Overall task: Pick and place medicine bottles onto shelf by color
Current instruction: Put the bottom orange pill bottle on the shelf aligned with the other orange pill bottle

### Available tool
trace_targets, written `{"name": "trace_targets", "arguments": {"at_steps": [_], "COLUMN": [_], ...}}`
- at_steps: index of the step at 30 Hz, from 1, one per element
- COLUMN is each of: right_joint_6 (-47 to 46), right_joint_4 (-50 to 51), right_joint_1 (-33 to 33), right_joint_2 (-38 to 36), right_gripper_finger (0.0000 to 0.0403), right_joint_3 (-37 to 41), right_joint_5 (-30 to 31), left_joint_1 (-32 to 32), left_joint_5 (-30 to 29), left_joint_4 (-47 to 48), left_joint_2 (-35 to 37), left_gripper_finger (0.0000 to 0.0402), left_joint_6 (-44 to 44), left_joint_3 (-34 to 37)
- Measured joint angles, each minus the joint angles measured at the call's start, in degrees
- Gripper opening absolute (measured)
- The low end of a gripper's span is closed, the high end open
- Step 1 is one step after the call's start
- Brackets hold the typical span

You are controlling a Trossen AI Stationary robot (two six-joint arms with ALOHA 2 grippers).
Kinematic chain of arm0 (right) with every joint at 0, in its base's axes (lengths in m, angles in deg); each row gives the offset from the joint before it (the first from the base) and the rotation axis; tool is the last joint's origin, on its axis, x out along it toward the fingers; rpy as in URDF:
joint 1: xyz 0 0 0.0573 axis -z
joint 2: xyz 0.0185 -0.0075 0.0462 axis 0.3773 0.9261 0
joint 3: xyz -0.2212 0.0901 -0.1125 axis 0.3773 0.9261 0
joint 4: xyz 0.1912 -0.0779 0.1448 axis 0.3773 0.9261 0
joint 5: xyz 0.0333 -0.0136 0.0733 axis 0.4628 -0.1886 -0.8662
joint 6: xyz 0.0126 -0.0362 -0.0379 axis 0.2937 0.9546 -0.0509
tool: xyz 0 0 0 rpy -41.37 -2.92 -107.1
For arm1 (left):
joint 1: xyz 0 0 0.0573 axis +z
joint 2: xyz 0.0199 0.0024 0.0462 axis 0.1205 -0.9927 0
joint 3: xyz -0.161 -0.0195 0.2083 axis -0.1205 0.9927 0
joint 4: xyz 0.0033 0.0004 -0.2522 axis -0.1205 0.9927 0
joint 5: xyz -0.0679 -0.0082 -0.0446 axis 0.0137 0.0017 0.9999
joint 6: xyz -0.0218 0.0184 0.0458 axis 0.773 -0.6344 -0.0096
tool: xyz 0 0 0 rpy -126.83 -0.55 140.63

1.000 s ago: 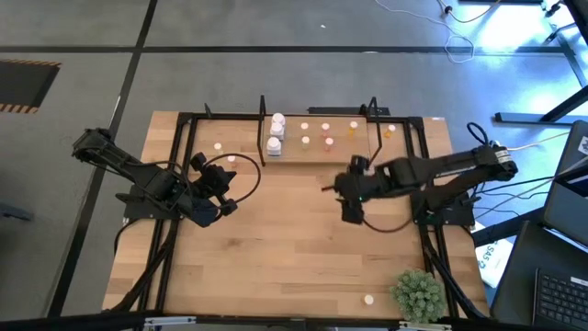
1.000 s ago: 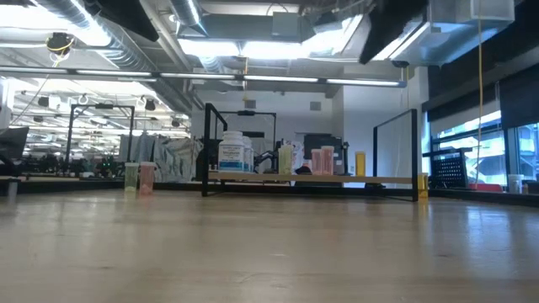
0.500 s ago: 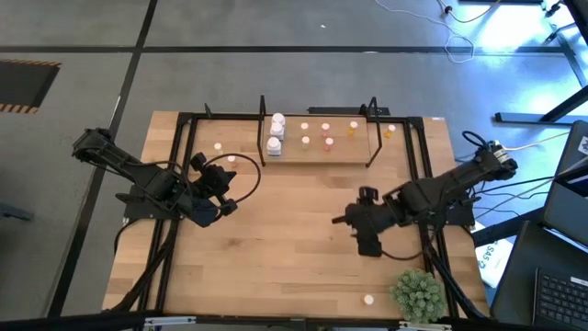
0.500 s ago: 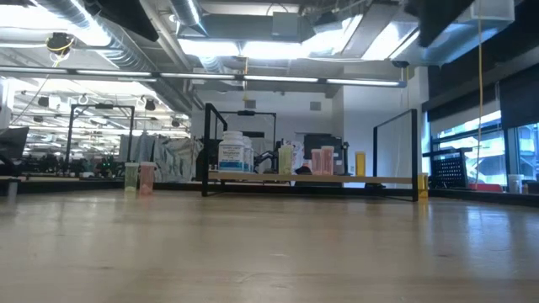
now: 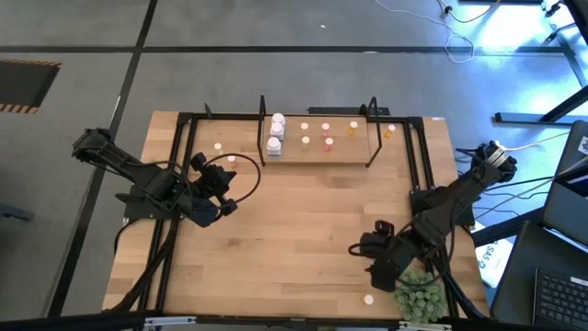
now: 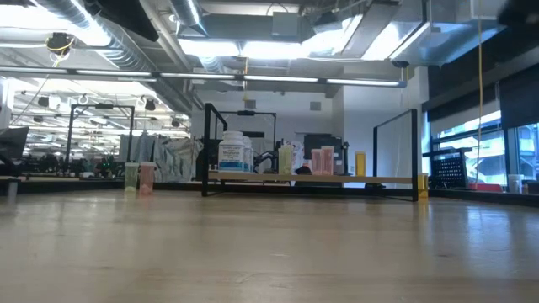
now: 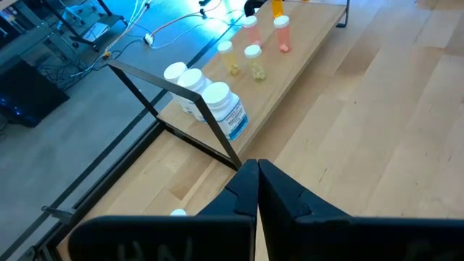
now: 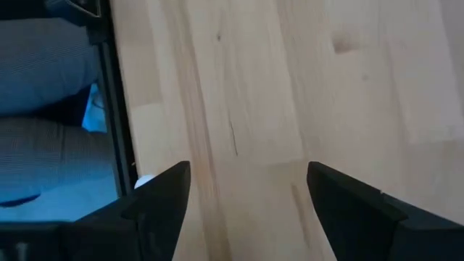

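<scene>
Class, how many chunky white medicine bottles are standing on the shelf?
3, clustered at one end of the shelf, beside its black end frame: front bottle, middle bottle, rear bottle. Another could be hidden behind them.

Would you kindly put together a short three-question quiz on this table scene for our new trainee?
1. True or false: the right gripper is holding a bottle.
2. Which arm's gripper is near the green plant? A) left B) right C) both
3. Fill in: the big white bottles stand at the ______ end of the shelf in the high view.

Key:
1. False: its fingers are open with only bare table between them in the right wrist view.
2. B: the left gripper waits shut over the table's left side.
3. Left.
</scene>
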Motion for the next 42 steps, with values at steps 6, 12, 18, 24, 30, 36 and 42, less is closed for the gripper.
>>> {"name": "trace_targets", "arguments": {"at_steps": [6, 12, 18, 24, 30, 36, 42], "right_joint_6": [-2.5, -4.29, -5.4, -3.74, -3.47, 1.43, 3.88], "right_joint_4": [-2.01, -3.0, -5.45, -8.76, -11.94, -14.38, -16.85], "right_joint_1": [-1.94, -4.35, -6.27, -8.97, -9.8, -9.79, -9.81], "right_joint_2": [0.0, 0.0, 0.0, 1.45, 6.16, 11.75, 14.5], "right_gripper_finger": [0.0278, 0.0278, 0.0278, 0.0278, 0.0278, 0.0278, 0.0278], "right_joint_3": [1.96, 2.25, 2.25, 2.25, 2.25, 2.27, 2.27], "right_joint_5": [-0.5, -2.32, -3.84, -4.82, -4.78, -5.48, -6.46], "left_joint_1": [-0.02, 0.02, 0.87, -0.48, -2.59, -3.5, -3.5], "left_joint_5": [-0.01, -0.56, 2.82, 21.24, 25.87, 25.99, 25.99], "left_joint_4": [0.0, -0.02, -0.39, -4.24, -16.16, -19.85, -19.85], "left_joint_2": [0.01, 0.01, 0.01, 0.01, 0.0, -0.01, -0.01], "left_gripper_finger": [0.0, 0.0, 0.0, 0.0, 0.0, 0.0, 0.0], "left_joint_6": [0.0, 0.0, -0.03, -4.82, -15.09, -19.45, -19.02], "left_joint_3": [0.0, 0.0, 0.0, 0.0, 0.0, 0.0, 0.0]}}
